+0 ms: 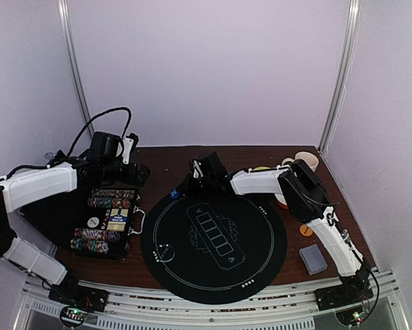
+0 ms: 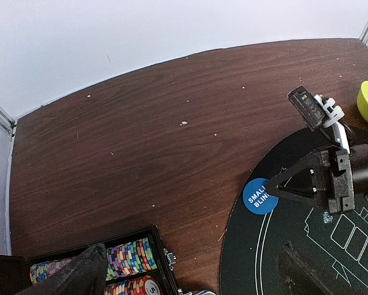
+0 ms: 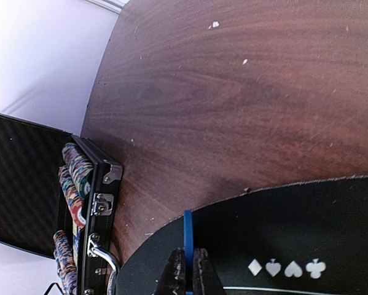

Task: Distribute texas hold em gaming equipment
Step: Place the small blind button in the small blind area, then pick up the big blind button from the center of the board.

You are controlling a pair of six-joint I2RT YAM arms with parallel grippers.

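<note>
A blue round disc marked "small blind" is pinched edge-on in my shut right gripper, just above the far left rim of the black round mat. From above, that gripper reaches left across the mat. My left gripper hangs open over the far end of the chip case, holding nothing; two dark fingers show in its wrist view. A grey-blue deck of cards and an orange disc lie on the table at the right.
The open black case holds rows of striped chips and has a metal handle facing the mat. A yellow-green bowl, a white-orange bowl and a mug stand at the back right. White walls close in the table.
</note>
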